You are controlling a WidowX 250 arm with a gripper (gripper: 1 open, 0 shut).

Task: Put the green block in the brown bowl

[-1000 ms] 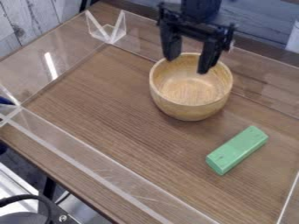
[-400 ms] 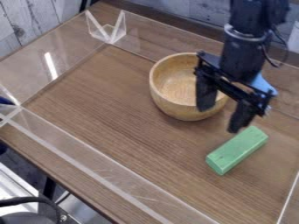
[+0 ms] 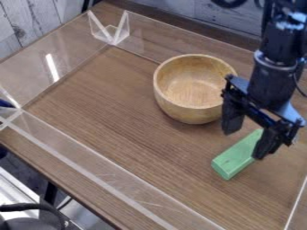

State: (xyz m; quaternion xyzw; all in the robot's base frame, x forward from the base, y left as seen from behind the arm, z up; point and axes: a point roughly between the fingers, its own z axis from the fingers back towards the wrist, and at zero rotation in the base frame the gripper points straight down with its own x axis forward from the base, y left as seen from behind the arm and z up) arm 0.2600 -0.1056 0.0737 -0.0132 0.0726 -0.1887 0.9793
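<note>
Open gripper poised over the green block, bowl waiting just behind.

Nearest me runs the clear plastic wall (image 3: 84, 166) that fences the wooden table (image 3: 108, 108). Past it, toward the right, the green block (image 3: 234, 161) lies flat on the table, angled so its far end disappears under the black gripper (image 3: 258, 130). The gripper points straight down with its two fingers (image 3: 231, 119) spread wide, one on each side of the block's far end; I cannot tell whether they touch it. Nothing is held. Just beyond and to the left sits the brown bowl (image 3: 192, 88), upright and with nothing in it, close to the gripper but apart from the block. At the far corner stands a small clear bracket (image 3: 110, 29).
</note>
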